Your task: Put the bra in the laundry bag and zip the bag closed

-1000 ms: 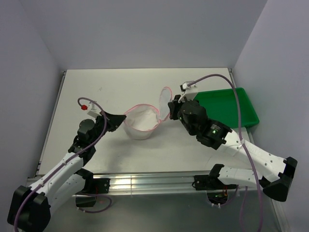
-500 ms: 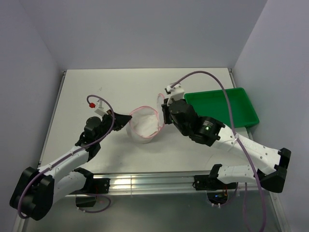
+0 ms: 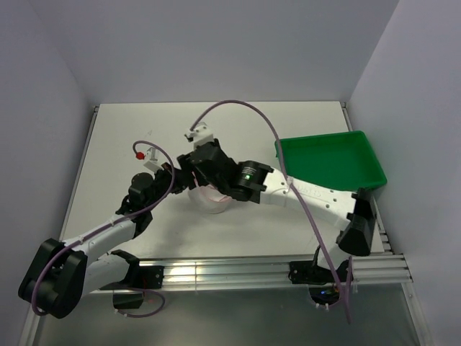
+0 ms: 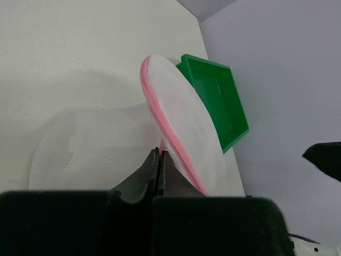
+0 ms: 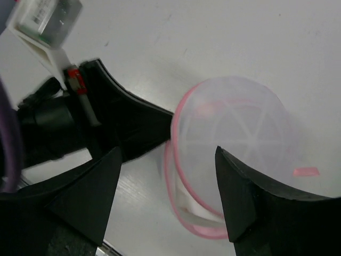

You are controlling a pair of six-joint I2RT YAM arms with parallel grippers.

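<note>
Left gripper (image 4: 160, 160) has its two fingers pressed together, pinching the thin pink zip rim (image 4: 160, 114) of the laundry bag (image 4: 85, 149) at the near edge of the mesh. In the left wrist view the round flap edged by that rim rises tilted above the bag's pale body, which rests on the table (image 3: 130, 137). The right gripper (image 5: 166, 152) hangs just above the bag with its fingers (image 5: 90, 197) spread wide, in its wrist view one left of the bag and the other in front of the round flap, and nothing between them; the pictures do not show either finger touching the mesh. From the right wrist camera the left gripper's black fingers meet the pink rim at the bag's left edge, and a second pink line runs lower down around the bag's near side. Seen from above, both grippers crowd over the bag near the table's middle, the right arm reaching far across to the left. The mesh is too milky to tell whether the bra lies inside. A green tray (image 3: 331, 160) sits well apart at the table's right edge.
</note>
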